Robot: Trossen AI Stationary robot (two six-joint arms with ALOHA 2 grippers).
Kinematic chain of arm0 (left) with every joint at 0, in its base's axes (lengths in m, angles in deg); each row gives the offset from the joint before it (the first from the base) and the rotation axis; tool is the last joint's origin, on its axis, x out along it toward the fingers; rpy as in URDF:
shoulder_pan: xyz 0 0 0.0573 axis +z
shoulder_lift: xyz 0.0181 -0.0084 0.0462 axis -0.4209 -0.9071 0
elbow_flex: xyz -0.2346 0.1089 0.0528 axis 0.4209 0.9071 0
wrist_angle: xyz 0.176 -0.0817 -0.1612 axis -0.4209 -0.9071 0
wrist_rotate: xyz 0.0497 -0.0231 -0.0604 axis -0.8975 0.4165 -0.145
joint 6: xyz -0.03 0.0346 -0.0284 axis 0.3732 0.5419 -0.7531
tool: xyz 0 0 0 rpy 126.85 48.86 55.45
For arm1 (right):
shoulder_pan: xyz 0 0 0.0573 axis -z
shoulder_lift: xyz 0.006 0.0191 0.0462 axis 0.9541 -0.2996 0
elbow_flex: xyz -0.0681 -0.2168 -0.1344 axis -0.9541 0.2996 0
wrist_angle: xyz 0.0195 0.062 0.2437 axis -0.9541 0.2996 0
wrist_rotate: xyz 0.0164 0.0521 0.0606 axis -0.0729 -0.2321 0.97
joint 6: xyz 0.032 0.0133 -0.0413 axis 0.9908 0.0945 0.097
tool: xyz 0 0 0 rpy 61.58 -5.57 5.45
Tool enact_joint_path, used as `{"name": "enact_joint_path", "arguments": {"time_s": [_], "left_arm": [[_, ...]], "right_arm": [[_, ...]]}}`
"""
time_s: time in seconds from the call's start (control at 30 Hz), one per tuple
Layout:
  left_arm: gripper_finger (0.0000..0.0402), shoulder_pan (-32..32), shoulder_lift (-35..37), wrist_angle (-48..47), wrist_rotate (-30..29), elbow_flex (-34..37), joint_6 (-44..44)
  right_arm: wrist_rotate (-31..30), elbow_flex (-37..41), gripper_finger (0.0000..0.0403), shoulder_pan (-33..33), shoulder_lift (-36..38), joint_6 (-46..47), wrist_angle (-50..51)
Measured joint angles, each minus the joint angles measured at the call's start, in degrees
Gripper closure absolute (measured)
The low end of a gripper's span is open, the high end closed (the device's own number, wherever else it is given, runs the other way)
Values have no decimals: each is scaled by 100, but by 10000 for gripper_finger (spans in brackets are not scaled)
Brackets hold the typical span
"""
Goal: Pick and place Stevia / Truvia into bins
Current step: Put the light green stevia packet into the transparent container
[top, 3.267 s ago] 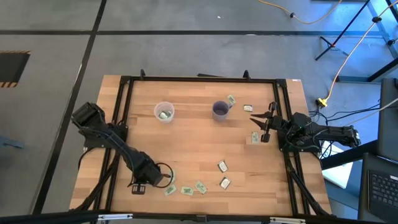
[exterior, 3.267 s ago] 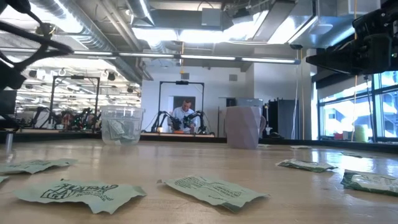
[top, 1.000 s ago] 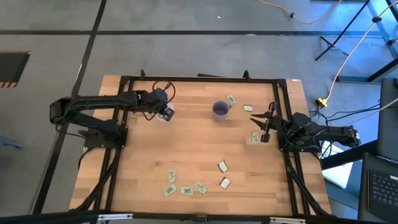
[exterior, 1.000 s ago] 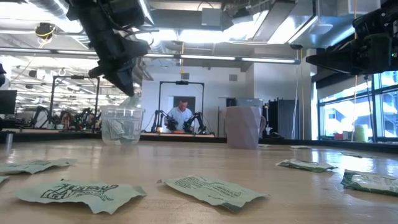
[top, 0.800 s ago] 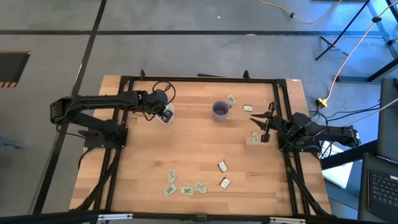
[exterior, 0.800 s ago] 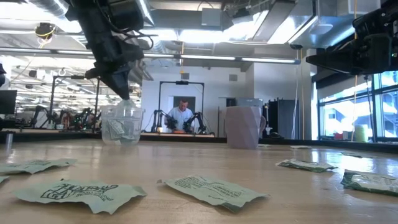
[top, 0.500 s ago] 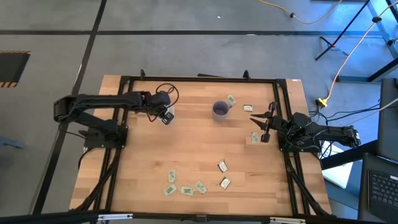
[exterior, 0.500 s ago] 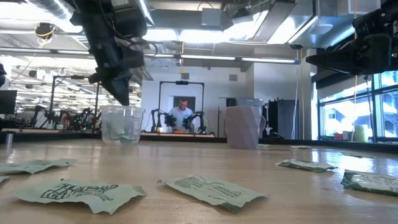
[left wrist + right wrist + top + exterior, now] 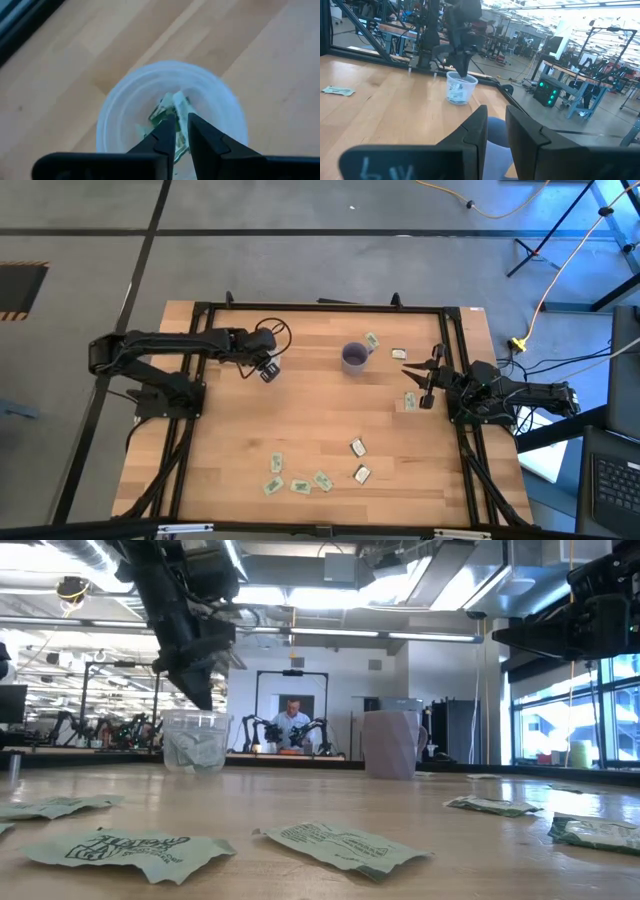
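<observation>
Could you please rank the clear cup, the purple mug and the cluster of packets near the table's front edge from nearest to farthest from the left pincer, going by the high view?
1. Clear cup: directly under the left pincer.
2. Purple mug: to its right, mid-table.
3. Front packet cluster: farthest, near the table's front edge.

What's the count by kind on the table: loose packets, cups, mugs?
Loose sweetener packets: 9
Clear plastic cup: 1 (holds packets, too crumpled together to count)
Purple-grey mug: 1
Total: 11
</observation>
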Motion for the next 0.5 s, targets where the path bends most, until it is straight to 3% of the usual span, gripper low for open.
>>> {"name": "enact_joint_path", "arguments": {"time_s": [0.23, 0.4, 0.5], "left_arm": [[334, -659, 322, 391, 403, 0, 1148], [330, -1458, 309, 952, 1547, -2, 1983], [333, -2040, 191, 1249, 1892, -2, 2217]], "right_arm": [[-1, 0, 328, -1, 0, -2, 1], [-1, 0, 328, 0, 0, -2, 0], [-1, 0, 328, 1, 2, -2, -1]]}}
